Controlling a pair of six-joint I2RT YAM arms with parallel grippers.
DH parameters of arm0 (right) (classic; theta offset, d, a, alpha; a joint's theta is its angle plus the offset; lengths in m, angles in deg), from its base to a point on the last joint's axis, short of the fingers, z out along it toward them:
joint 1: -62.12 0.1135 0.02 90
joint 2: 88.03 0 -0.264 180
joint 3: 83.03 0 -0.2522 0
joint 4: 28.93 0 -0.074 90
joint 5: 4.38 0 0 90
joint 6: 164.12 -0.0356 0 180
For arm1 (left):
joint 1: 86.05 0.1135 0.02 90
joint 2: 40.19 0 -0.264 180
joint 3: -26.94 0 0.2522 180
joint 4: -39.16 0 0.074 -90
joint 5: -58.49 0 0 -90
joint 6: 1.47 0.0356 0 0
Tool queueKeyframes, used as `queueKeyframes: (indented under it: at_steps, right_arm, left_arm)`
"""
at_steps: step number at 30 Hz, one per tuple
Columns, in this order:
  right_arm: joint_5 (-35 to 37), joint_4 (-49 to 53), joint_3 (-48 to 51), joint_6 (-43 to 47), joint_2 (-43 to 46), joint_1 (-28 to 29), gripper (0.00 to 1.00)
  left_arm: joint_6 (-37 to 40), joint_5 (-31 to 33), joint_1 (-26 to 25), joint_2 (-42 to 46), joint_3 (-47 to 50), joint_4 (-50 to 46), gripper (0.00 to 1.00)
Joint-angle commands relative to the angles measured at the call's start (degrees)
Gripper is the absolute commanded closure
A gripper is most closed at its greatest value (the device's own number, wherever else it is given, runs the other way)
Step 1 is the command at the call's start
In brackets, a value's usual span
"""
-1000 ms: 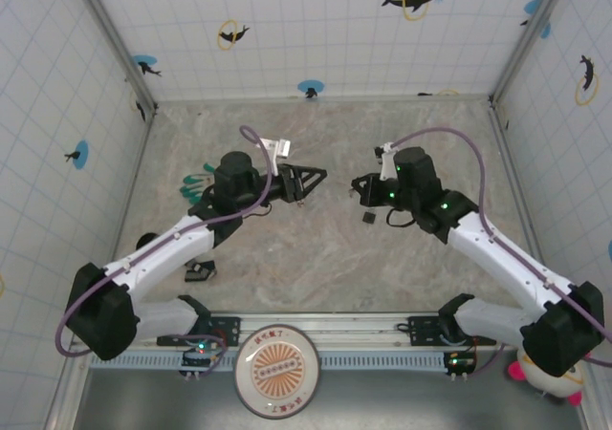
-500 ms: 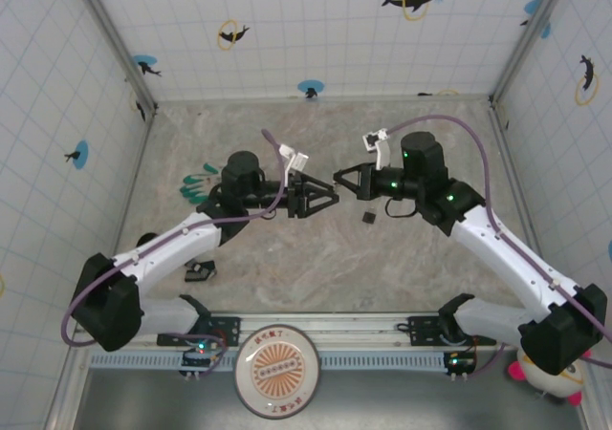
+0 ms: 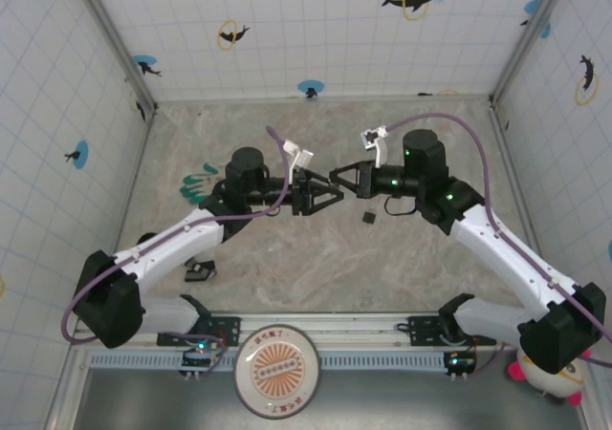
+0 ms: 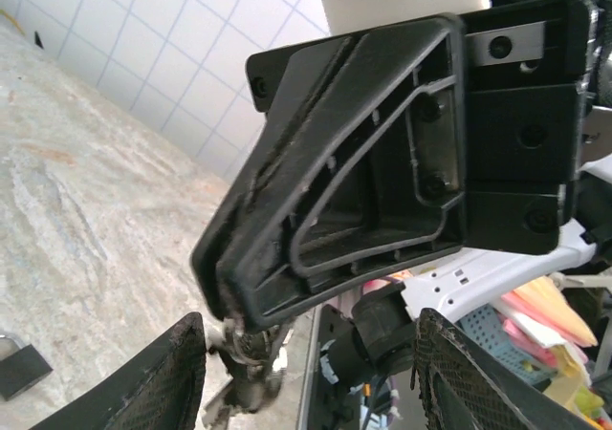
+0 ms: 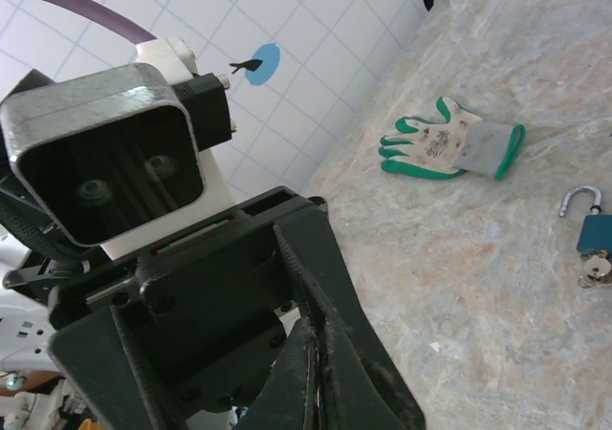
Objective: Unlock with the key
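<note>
Two grippers, well apart a second ago, now meet tip to tip above the middle of the bench (image 3: 287,258). The left gripper (image 3: 328,198) has its jaws apart, facing the right gripper (image 3: 336,175), whose fingers are pressed together. A shiny piece (image 4: 244,352) at that tip may be the key, though it is too blurred to tell. The blue padlock (image 5: 592,233) lies untouched on the bench, at the right edge of the right wrist view. This looks like a handover of the key, though the padlock's shackle is already open.
</note>
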Motion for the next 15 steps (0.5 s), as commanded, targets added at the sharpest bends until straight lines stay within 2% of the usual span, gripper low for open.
queueKeyframes:
  at_steps: [1, 3, 8, 15]
  right_arm:
    - [-1.9, -3.6, -1.3, -1.0, -0.3, -0.1, 1.0]
    - [-1.8, -3.6, -1.4, -0.9, -0.3, 0.1, 1.0]
    - [-1.5, -3.5, -1.0, -0.7, -0.5, 0.1, 1.0]
    - [-0.4, -3.7, -0.3, -0.9, -0.5, -0.8, 1.0]
  left_arm:
    - [4.0, 5.7, -0.2, 1.0, -1.7, -4.3, 0.41]
    - [3.8, 6.8, 0.2, 1.5, -0.7, -3.4, 0.4]
    - [2.8, 4.4, 0.2, 1.8, -0.8, -1.6, 0.42]
    - [1.5, -0.4, 0.2, 2.0, -0.6, -0.9, 0.64]
